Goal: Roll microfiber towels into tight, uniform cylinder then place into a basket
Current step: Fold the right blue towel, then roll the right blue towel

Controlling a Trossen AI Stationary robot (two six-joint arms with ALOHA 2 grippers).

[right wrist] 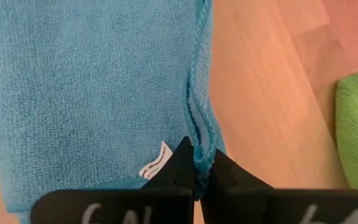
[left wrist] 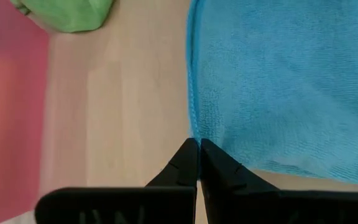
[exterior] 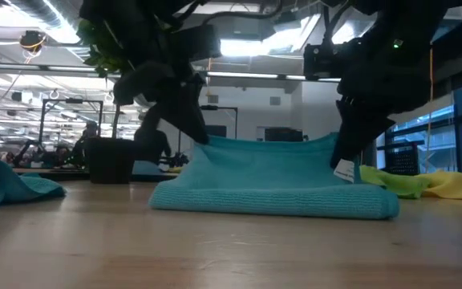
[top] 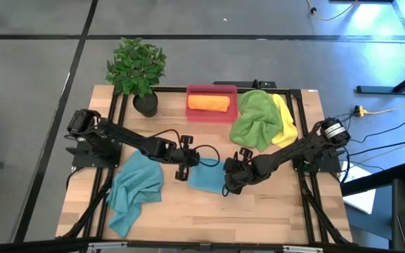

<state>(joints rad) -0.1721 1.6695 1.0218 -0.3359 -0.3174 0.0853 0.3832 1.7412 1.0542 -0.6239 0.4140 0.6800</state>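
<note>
1. Left gripper (left wrist: 198,149) pinches one edge of the folded teal towel (top: 204,176) at mid-table
2. Right gripper (right wrist: 197,163) is clamped on its opposite edge
3. The pink basket (top: 211,115) holds a rolled orange towel (top: 209,102)

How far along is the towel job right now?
Done: one rolled orange towel lies in the basket. In hand: the left gripper and right gripper each pinch an edge of the folded teal towel mid-table. Left: the second teal towel, green towel and yellow towel lie unrolled.
</note>
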